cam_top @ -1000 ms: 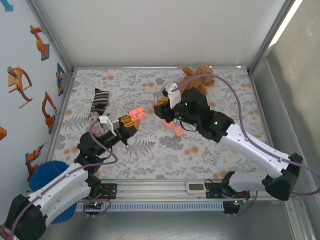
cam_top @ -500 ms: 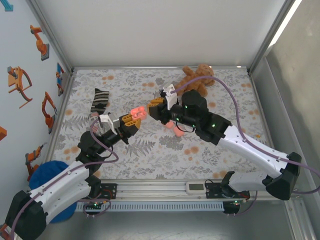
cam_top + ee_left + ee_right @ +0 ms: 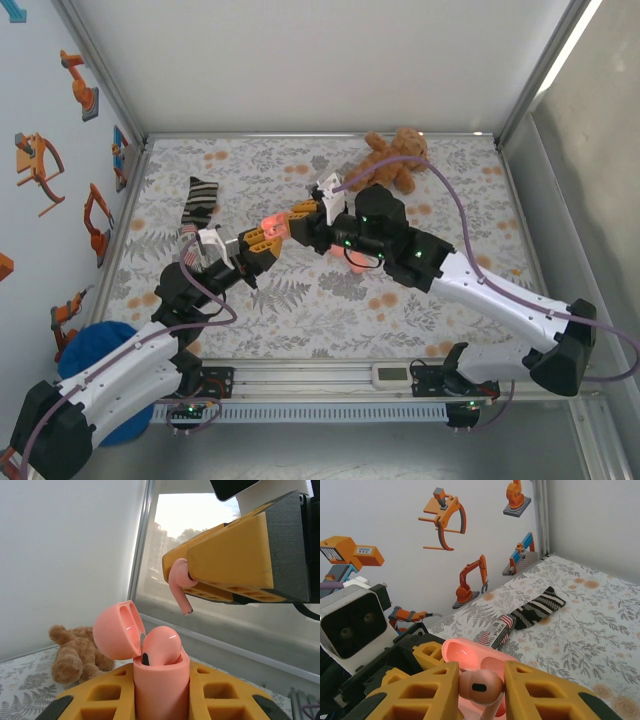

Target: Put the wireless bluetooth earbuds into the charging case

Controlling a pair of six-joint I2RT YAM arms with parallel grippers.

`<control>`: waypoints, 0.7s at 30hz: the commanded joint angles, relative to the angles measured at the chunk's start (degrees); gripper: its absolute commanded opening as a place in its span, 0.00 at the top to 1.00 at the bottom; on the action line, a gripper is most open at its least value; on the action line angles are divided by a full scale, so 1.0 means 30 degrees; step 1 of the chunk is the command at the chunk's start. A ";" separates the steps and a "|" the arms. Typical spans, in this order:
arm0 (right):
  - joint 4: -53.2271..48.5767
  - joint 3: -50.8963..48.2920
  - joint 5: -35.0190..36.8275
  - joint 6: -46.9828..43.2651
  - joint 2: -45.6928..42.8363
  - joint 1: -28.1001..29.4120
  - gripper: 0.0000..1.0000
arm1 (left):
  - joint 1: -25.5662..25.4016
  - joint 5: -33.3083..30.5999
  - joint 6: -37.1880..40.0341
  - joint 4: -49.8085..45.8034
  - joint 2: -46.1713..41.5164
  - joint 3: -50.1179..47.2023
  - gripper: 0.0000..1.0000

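My left gripper [image 3: 266, 234] is shut on a salmon-pink charging case [image 3: 272, 222], held upright above the cloth with its lid flipped open. In the left wrist view the case [image 3: 161, 690] sits between the yellow fingers, and one earbud [image 3: 162, 645] rests in it, its top standing out. My right gripper [image 3: 298, 214] is shut on a second pink earbud [image 3: 480, 687], stem pointing down. This earbud [image 3: 178, 582] hangs a little above and to the right of the open case, not touching it. The right wrist view shows the open case [image 3: 470, 655] just beyond the held earbud.
A brown teddy bear [image 3: 395, 160] lies at the back right and a striped sock [image 3: 198, 205] at the back left. A small pink piece [image 3: 357, 263] lies on the floral cloth under the right arm. A blue object [image 3: 95, 350] sits beside the left arm's base.
The right gripper has moved left with its earbud, up to the case in the left gripper. The left gripper has barely moved.
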 commanded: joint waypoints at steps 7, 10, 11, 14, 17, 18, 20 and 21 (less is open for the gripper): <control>0.0747 0.0083 0.0439 -0.0070 0.0571 0.0306 0.73 | -0.0180 0.0389 -0.0274 0.1057 -0.0014 0.0583 1.00; 0.0690 -0.0008 0.0726 -0.0136 0.0571 0.0357 0.73 | -0.0185 0.0388 -0.0289 0.1057 -0.0011 0.0582 1.00; 0.0689 -0.0017 0.0814 -0.0162 0.0595 0.0380 0.73 | -0.0180 0.0364 -0.0275 0.1057 -0.0021 0.0584 1.00; 0.0688 -0.0124 0.0943 -0.0180 0.0502 0.0468 0.73 | -0.0211 0.0349 -0.0303 0.1093 -0.0036 0.0583 1.00; 0.0688 -0.0259 0.1056 -0.0220 0.0436 0.0512 0.72 | -0.0261 0.0309 -0.0325 0.1127 -0.0034 0.0583 1.00; 0.0688 -0.0308 0.1107 -0.0227 0.0412 0.0530 0.73 | -0.0241 0.0277 -0.0332 0.1119 -0.0024 0.0590 1.00; 0.0692 -0.0466 0.1288 -0.0255 0.0341 0.0576 0.73 | -0.0295 0.0204 -0.0347 0.1143 -0.0033 0.0583 1.00; 0.0689 -0.0527 0.1395 -0.0303 0.0311 0.0600 0.73 | -0.0293 0.0156 -0.0359 0.1171 -0.0032 0.0582 1.00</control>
